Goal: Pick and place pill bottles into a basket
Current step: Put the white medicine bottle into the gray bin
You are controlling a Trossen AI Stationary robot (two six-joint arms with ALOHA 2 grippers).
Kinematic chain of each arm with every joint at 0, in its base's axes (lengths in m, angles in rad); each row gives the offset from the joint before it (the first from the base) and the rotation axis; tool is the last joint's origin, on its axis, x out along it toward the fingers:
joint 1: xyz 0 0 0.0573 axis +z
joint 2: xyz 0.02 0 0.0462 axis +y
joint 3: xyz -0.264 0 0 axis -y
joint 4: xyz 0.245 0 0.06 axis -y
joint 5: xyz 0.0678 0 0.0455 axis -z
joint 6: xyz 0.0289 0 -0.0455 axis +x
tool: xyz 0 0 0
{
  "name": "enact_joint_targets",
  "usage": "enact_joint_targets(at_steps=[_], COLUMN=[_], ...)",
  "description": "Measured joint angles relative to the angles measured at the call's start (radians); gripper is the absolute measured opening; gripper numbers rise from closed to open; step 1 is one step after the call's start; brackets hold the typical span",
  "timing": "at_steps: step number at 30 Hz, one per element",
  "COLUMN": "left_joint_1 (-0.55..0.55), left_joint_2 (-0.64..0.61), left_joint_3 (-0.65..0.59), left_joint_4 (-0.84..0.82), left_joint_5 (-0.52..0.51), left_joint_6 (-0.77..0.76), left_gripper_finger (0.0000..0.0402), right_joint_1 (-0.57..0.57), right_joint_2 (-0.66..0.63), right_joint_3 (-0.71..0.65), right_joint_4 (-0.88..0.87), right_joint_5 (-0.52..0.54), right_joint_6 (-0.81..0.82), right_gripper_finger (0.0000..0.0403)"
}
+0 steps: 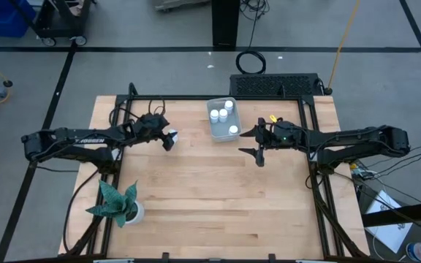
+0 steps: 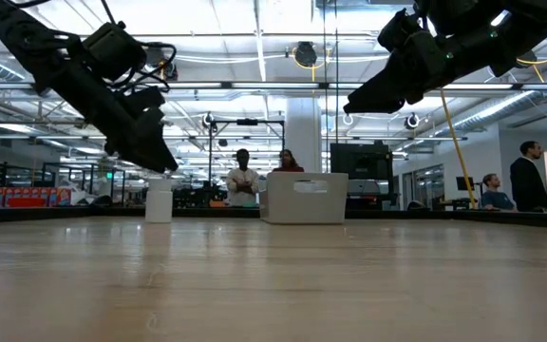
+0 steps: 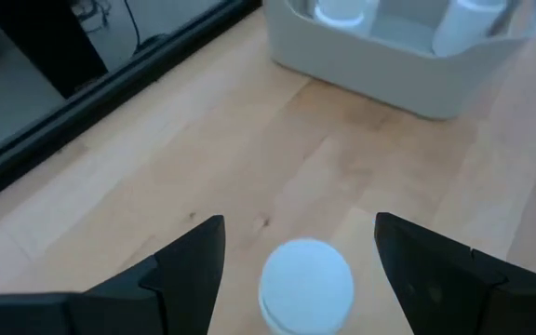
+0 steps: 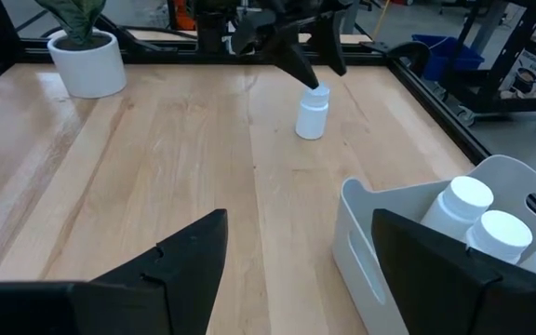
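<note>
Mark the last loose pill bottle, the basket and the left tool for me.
loose pill bottle (image 4: 312, 115): right wrist view, on its side wall.
basket (image 1: 215, 131): high view, on its left rim.
left tool (image 3: 298, 249): left wrist view, midway between its open fingertips.

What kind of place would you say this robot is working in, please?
Probably a large open lab or workshop: the wooden table stands on a grey floor, and the low view shows exposed ceiling lights, several people standing around, and shelving behind.
</note>
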Motion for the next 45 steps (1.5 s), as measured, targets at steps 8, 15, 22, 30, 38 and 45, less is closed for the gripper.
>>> enact_joint_targets(at_steps=[8, 15, 22, 30, 38, 45], left_joint_1=[-0.022, -0.037, -0.064, -0.066, -0.064, -0.064], left_joint_2=[0.001, 0.001, 0.007, 0.070, 0.110, 0.110], left_joint_3=[0.000, 0.000, -0.013, -0.013, -0.013, -0.013], left_joint_4=[-0.039, -0.060, -0.056, -0.007, 0.006, 0.012], left_joint_5=[-0.057, -0.061, -0.086, -0.105, -0.096, -0.086], left_joint_6=[-0.018, -0.038, -0.041, -0.033, -0.007, 0.009], left_gripper_finger=[0.0283, 0.0283, 0.0283, 0.0283, 0.0283, 0.0282], right_joint_1=[0.000, 0.000, 0.000, 0.000, 0.000, 0.000], right_joint_2=[0.000, 0.000, 0.000, 0.000, 0.000, 0.000], right_joint_3=[0.000, 0.000, 0.000, 0.000, 0.000, 0.000], right_joint_4=[-0.001, -0.001, -0.001, 0.003, 0.003, 0.003], right_joint_5=[0.000, 0.000, 0.000, 0.000, 0.000, 0.000], right_joint_6=[0.000, 0.000, 0.000, 0.000, 0.003, 0.003], right_gripper_finger=[0.0258, 0.0258, 0.0258, 0.0258, 0.0258, 0.0258])
